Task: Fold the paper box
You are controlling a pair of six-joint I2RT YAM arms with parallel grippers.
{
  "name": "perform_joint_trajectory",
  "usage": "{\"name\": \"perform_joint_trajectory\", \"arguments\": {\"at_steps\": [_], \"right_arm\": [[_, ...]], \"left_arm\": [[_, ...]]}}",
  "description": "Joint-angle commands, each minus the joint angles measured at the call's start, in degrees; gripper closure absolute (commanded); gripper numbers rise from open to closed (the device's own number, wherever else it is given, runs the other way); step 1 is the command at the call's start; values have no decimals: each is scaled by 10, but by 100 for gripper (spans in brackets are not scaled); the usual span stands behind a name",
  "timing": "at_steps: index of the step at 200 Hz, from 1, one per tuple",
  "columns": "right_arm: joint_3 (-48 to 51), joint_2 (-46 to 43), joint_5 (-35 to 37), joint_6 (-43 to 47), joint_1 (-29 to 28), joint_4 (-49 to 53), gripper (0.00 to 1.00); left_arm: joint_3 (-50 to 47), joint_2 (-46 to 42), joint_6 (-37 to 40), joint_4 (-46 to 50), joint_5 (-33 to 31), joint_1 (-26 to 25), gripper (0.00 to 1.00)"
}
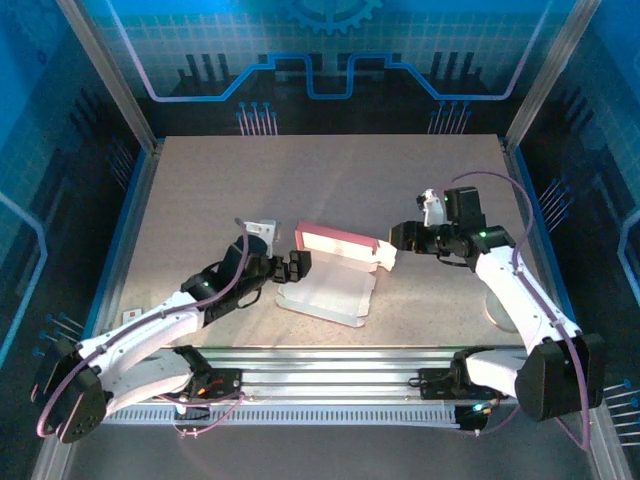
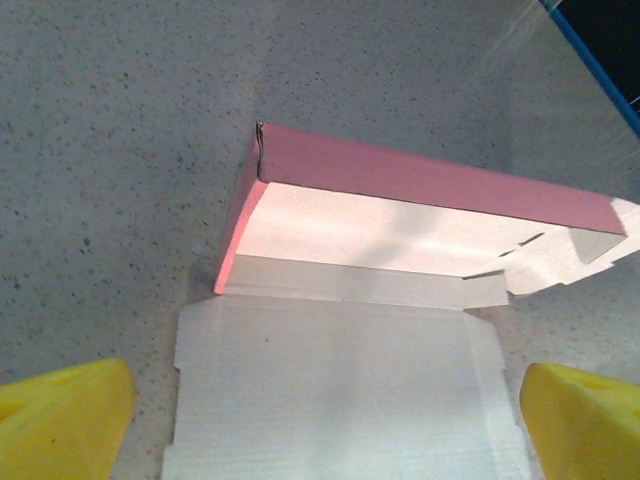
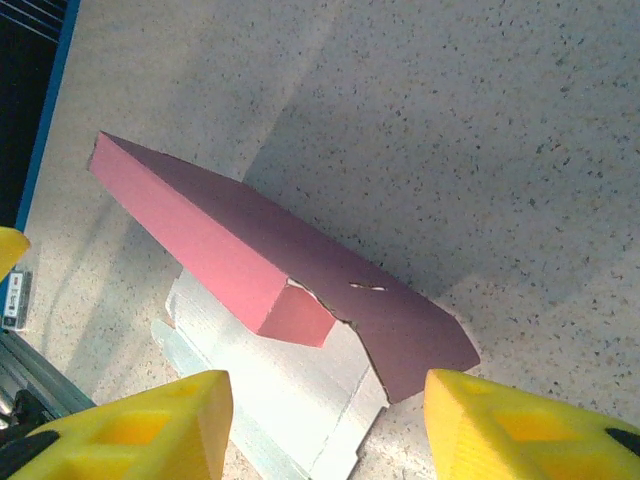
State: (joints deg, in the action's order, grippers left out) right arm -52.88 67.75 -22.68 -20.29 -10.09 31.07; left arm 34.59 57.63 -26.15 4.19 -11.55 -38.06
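The paper box (image 1: 332,285) is lying at the middle of the table (image 1: 330,170), its pink wall standing up at 12 o'clock and its pale panel spreading flat toward 6. The left gripper (image 1: 297,268) is hovering at the box's 9 o'clock, its yellow fingers (image 2: 60,415) standing wide apart with the pale panel showing between them. The right gripper (image 1: 402,238) is sitting at 3 o'clock, just beside the end flap, jaws apart and clamping nothing.

High rear overview; both wrist views close above the paper box (image 2: 420,180)

White arms (image 1: 150,335), black joints (image 1: 545,375), purple cables (image 1: 500,180), yellow jaws
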Motion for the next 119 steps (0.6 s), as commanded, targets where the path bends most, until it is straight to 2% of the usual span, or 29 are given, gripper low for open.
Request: {"name": "perform_joint_trajectory", "arguments": {"at_steps": [1,20,68,119], "right_arm": [[6,-5,10,5,-12,15,45],[10,-4,14,4,-14,11,45],[8,9,22,7,-24,7,46],[-5,33,64,11,-45,7,46]], "left_arm": [[-22,-26,-54,17,24,-3,1],[-45,-32,-58,-14,64,-3,1],[-50,20,-104,-9,91,-3,1],[-80,68,-148,-64,117,-3,1]]}}
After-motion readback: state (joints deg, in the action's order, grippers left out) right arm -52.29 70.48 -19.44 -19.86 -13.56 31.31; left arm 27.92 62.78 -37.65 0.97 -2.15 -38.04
